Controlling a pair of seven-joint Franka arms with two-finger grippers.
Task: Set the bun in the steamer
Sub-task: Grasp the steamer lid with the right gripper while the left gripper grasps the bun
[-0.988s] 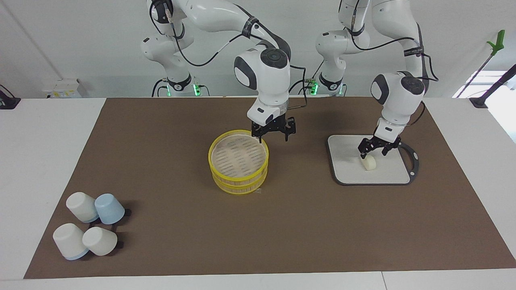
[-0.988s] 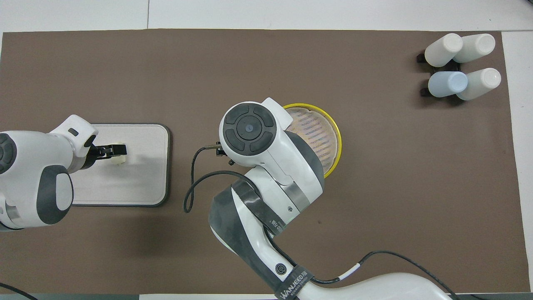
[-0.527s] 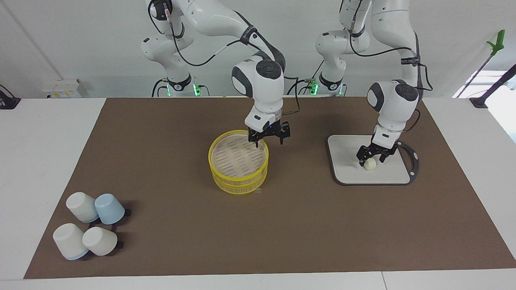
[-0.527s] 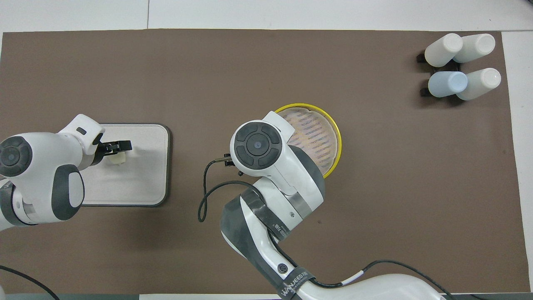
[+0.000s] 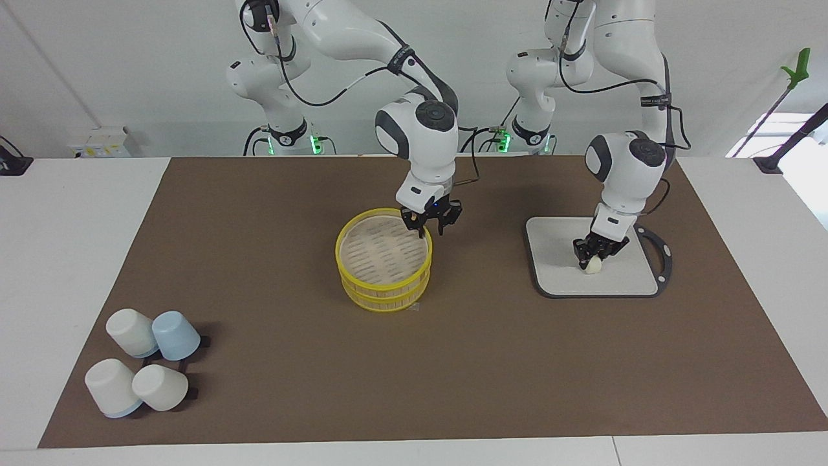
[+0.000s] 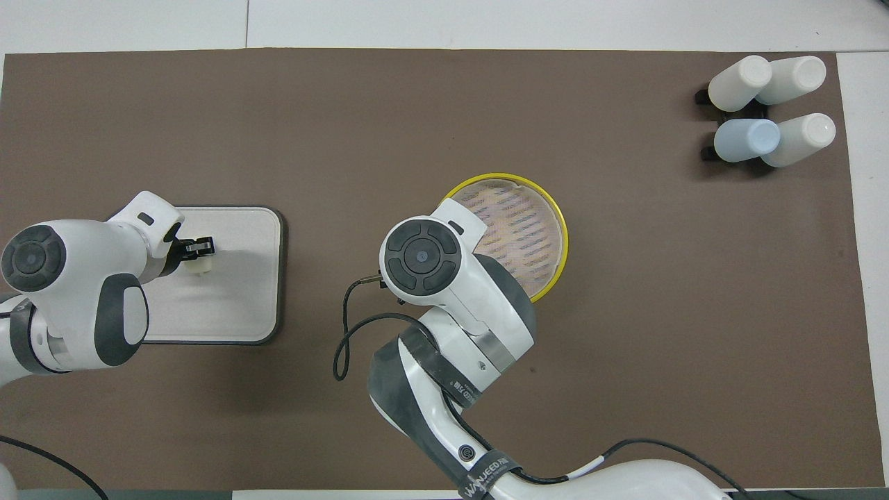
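The left pincer point(image 5: 598, 250) is down on the tray point(image 5: 556, 272), its tips pressed against the bun point(image 5: 592, 265), a small cream-white lump with rounded edges that lies on the tray's pale surface. The bun sits directly under the pincer, roughly mid-tray, with bare tray on every side of it and the tray's black handle point(image 5: 662, 249) toward the left arm's end of the counter.

The right pincer point(image 5: 431, 219) hangs with its fingers spread over the steamer's point(image 5: 383, 285) rim, at the edge nearest the robots. The steamer is a low round basket with bright yellow rims, tan sides and a slotted base point(image 6: 517, 232), nothing in it.

Between tray and steamer the brown mat point(image 5: 479, 349) lies bare. Well away from both pincers, four upturned cups point(image 5: 145, 369) cluster at the mat's corner toward the right arm's end.
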